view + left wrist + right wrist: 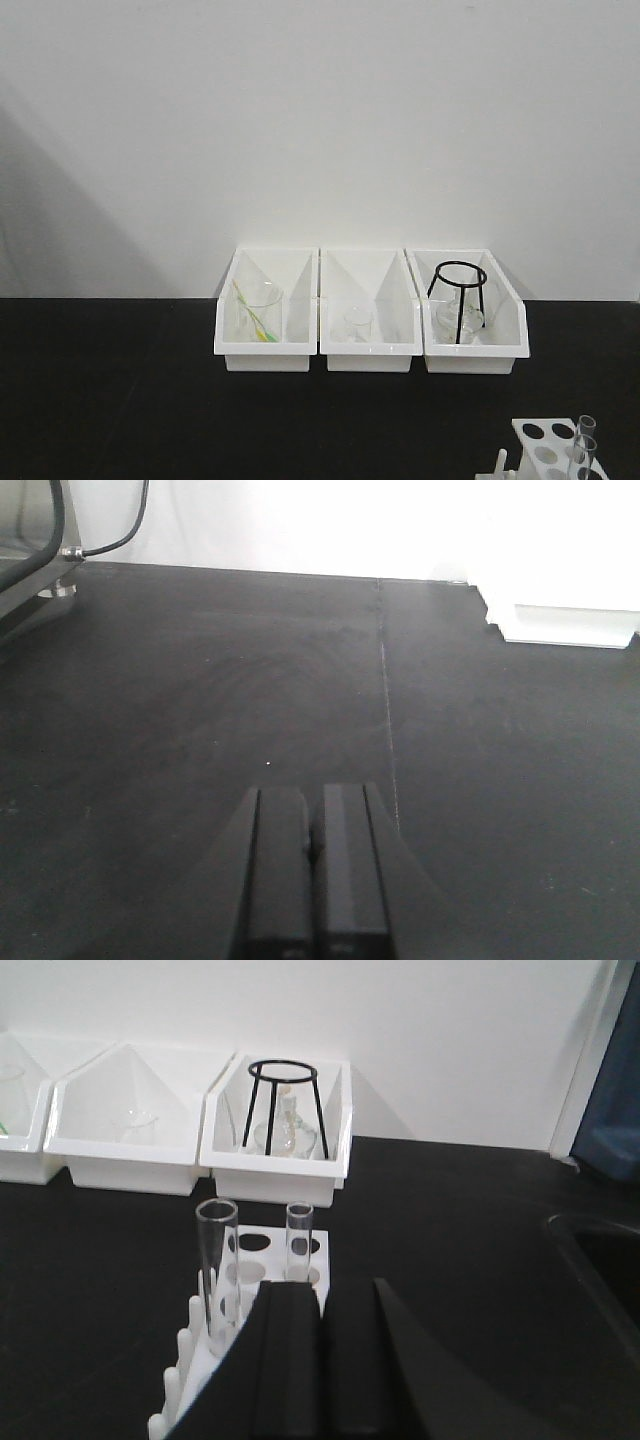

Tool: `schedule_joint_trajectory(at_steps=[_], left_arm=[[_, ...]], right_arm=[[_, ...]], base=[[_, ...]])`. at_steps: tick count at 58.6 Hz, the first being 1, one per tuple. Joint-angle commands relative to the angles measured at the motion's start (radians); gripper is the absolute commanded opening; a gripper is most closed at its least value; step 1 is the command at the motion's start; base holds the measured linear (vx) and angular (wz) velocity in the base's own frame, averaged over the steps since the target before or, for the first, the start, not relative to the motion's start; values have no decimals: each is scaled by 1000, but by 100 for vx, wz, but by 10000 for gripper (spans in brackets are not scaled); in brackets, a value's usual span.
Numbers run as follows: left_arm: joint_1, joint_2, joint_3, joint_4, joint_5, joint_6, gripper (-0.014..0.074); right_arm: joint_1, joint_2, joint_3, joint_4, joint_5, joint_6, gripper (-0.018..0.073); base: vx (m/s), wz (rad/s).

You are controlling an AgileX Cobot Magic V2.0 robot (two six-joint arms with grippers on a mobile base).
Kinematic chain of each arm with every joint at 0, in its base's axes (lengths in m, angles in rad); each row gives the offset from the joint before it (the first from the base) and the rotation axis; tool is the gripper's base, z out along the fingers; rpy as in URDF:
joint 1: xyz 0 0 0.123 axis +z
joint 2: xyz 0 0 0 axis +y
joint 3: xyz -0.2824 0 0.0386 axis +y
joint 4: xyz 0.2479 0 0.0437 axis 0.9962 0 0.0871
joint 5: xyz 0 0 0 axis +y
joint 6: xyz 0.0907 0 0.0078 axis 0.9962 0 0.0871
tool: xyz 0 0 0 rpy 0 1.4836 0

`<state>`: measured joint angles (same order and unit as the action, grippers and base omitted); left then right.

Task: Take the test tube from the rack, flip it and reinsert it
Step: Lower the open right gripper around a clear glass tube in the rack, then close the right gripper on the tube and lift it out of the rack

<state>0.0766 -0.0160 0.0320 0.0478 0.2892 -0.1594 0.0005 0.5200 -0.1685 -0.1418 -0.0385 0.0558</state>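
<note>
Surface: black matte tabletop [120,400] is running back to a plain white wall [300,100].

Bins: three white slant-fronted plastic bins are sitting side by side against the wall. The left bin [228,345] is holding a clear glass beaker [264,308] with a yellow-green stick [255,320] leaning in it. The middle bin [368,355] is holding a small clear beaker [357,325]. The right bin [510,340] is holding a black wire tripod stand [248,1110] over a round glass flask [285,1135].

Rack: small white plastic test tube rack [268,1260] is standing on the tabletop in front of the right bin, apart from it, with upright pegs lining its left side.

Tubes: two slim clear glass test tubes are standing upright in holes of the top plate, open rims up. The left tube [217,1270] is sitting near the pegs, and the right tube [299,1240] is sitting towards the other edge.

Right gripper [322,1290]: hovering over the near end of the rack, its black fingers slightly open with nothing between them. The right tube is rising just beyond the fingertips, and I cannot tell whether they are touching.

Left gripper [313,795]: hanging low over the tabletop, fingers closed against each other and gripping nothing.
</note>
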Motion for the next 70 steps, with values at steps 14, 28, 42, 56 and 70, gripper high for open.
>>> schedule_joint_trajectory(at_steps=[14,28,42,56,70], left_arm=[[-7,-11,0,-4,-86,0,-6],[-7,-11,0,-4,-86,0,-6],[-7,-11,0,-4,-86,0,-6],[-7,-11,0,-4,-86,0,-6],[-7,-11,0,-4,-86,0,-6]], right_arm=[[1,243,-33,-4,-209,9,470],[1,446,31,-63,-595,40,525],[1,682,31,-110,-858,53,508],[1,871,-39,-106,-991,53,508],[1,961,-94,-106,-991,53,491]], base=[[0,0],[0,0],[0,0],[0,0],[0,0]])
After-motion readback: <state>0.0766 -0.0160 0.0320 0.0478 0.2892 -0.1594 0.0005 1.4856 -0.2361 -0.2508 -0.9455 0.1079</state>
